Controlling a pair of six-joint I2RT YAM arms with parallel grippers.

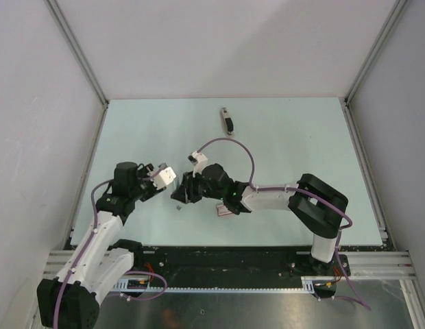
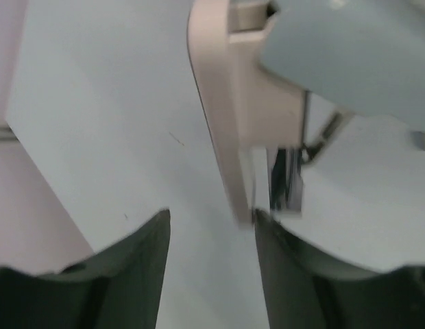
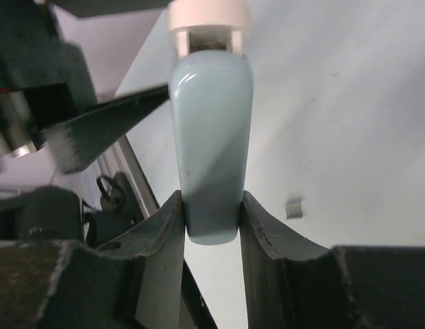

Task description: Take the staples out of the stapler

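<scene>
Far table (image 1: 301,137) lies open (only one slim item (image 1: 227,121) sits there).

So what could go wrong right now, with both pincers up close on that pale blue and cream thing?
1. The right pincer clamps only the end of the stapler, on its glossy, rounded pale-blue top, so it might slip out under any pull.
2. The left pincer is open, and the thin cream plate sits close to just one finger. Closing could push the plate askew rather than grip it.
</scene>
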